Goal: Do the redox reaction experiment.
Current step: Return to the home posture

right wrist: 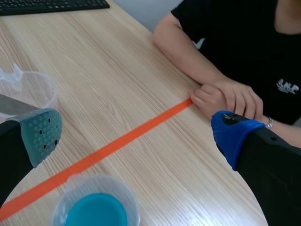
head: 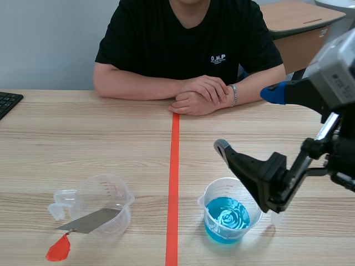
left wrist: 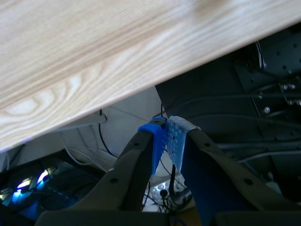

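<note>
A clear beaker of blue liquid (head: 226, 215) stands right of the orange line, near the table's front. My right gripper (head: 247, 120) hangs open above and just behind it, holding nothing. In the right wrist view the blue beaker (right wrist: 96, 207) sits below and between the spread fingers of that gripper (right wrist: 136, 136). An empty clear beaker (head: 102, 202) stands at the front left, with a red-handled metal spatula (head: 89, 221) leaning on its rim. My left gripper (left wrist: 167, 136) is shut on nothing, below the table's edge (left wrist: 94, 89), out of the scene view.
A person (head: 188, 39) sits across the table with folded hands (head: 202, 95) resting at the far end of the orange line. A black keyboard (head: 8, 102) lies at the far left. Cables and equipment show under the table in the left wrist view.
</note>
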